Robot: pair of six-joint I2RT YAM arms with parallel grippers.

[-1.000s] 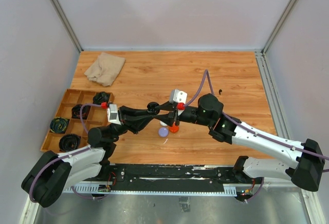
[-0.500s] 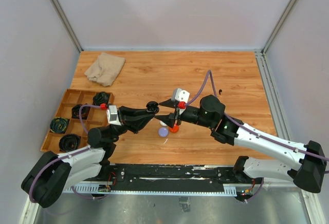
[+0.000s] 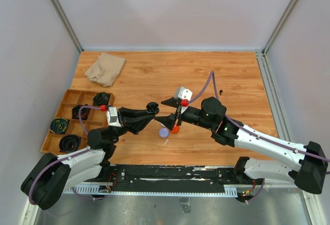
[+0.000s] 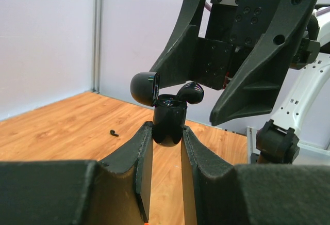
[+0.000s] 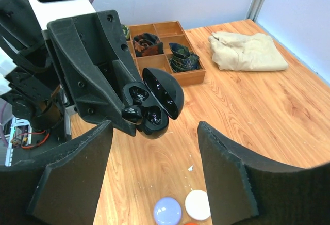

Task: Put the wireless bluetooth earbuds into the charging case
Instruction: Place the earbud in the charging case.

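Nearest my side of the wooden table (image 3: pixel 232 70), I see a round lilac puck (image 3: pixel 164 132) touching a white one (image 5: pixel 197 204), with a small orange-red puck (image 3: pixel 175 129) just beside them. Above these, my left gripper (image 4: pixel 167 127) is clamped on the lower body of a glossy black, egg-shaped charging case (image 4: pixel 170 112). The case is upright and its hinged lid (image 4: pixel 144 88) is swung open. A shiny black earbud (image 4: pixel 192 92) sits at the case's mouth, its rounded end poking up over the rim. My right gripper (image 5: pixel 154 147) faces the case with its jaws spread wide, gripping nothing. To the left lies a compartmented wooden tray (image 3: pixel 67 112) with dark coiled items. Farther out, a second tiny black earbud (image 3: pixel 220 92) lies alone on the wood, and a crumpled beige cloth (image 3: pixel 105 66) rests at the far left.
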